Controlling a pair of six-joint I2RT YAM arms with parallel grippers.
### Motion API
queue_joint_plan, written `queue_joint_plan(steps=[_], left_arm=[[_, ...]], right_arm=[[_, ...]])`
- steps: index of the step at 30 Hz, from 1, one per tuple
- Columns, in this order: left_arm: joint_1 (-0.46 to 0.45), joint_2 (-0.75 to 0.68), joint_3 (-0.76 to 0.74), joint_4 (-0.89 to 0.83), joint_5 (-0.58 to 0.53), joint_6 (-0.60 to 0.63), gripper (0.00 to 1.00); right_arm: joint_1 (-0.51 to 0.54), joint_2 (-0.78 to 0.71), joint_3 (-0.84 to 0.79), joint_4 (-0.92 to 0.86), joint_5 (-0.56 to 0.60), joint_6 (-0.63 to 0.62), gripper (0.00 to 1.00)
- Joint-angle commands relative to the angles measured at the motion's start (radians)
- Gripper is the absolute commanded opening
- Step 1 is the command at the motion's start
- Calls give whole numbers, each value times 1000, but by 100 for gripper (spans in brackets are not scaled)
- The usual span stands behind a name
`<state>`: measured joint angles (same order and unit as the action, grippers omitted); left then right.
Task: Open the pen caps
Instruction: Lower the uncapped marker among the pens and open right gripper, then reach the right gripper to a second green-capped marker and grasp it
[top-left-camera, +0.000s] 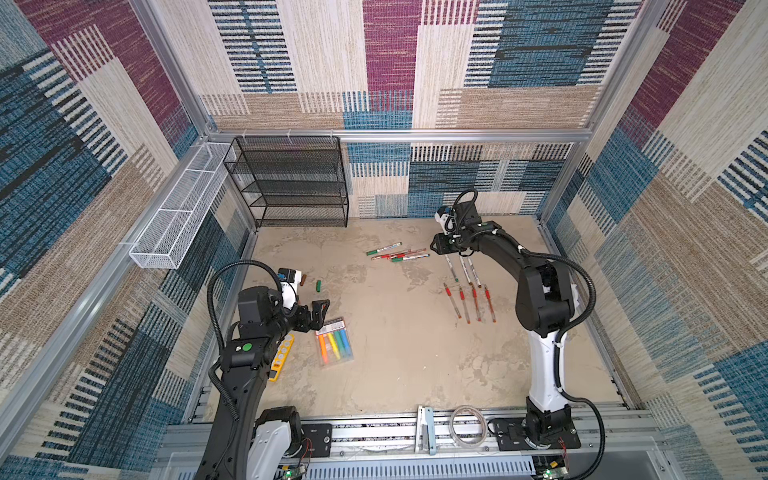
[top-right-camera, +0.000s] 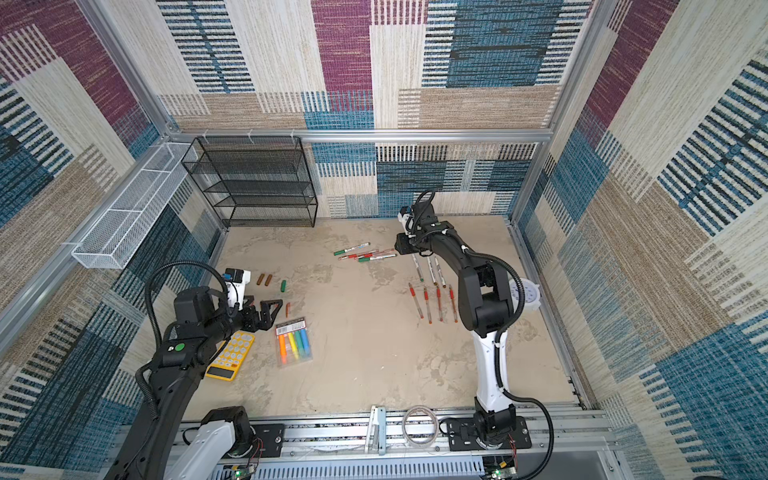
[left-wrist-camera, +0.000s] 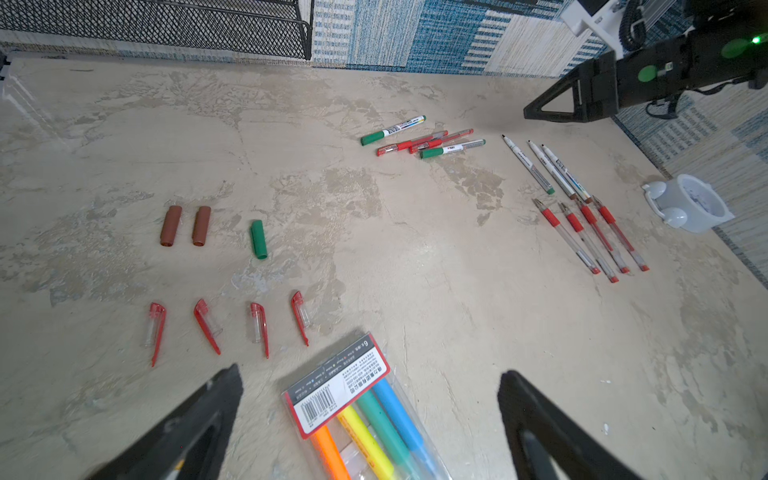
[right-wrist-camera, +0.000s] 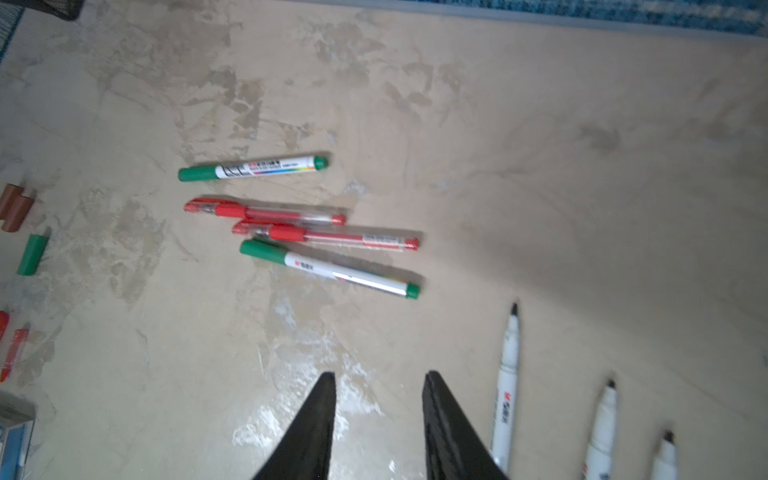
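Right pincer (right-wrist-camera: 379, 376) is held part-open and empty; four capped pens (right-wrist-camera: 299, 226) lie just ahead of its tips, seven uncapped pens (left-wrist-camera: 557, 174) beside it. Seven pulled caps (left-wrist-camera: 257, 239) are lined up ahead of the left pincer (left-wrist-camera: 370, 372), which is spread wide and empty. Bare table (right-wrist-camera: 582, 166) is seen all round the capped four; back wall (top-left-camera: 457, 183) is near the right pincer.

loose caps (left-wrist-camera: 258, 239): seven | uncapped pens (left-wrist-camera: 528, 164): seven | capped pens (left-wrist-camera: 392, 129): four
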<state>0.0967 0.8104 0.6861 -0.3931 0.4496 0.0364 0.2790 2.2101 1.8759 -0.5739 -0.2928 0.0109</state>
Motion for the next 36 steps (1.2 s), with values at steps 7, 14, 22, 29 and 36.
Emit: queue_joint_plan(steps=[7, 14, 22, 29, 36], left_arm=[[-2, -7, 11, 11, -3, 22, 100], [0, -1, 10, 14, 1, 25, 100], [3, -9, 2, 16, 2, 35, 100], [7, -11, 2, 18, 10, 28, 100], [8, -16, -2, 21, 8, 28, 100]], right_arm=[[36, 176, 225, -75, -92, 8, 49], [48, 268, 334, -100, -127, 23, 50], [49, 323, 375, -113, -127, 20, 49], [49, 332, 354, -117, -122, 14, 49], [62, 242, 192, -71, -123, 6, 48]])
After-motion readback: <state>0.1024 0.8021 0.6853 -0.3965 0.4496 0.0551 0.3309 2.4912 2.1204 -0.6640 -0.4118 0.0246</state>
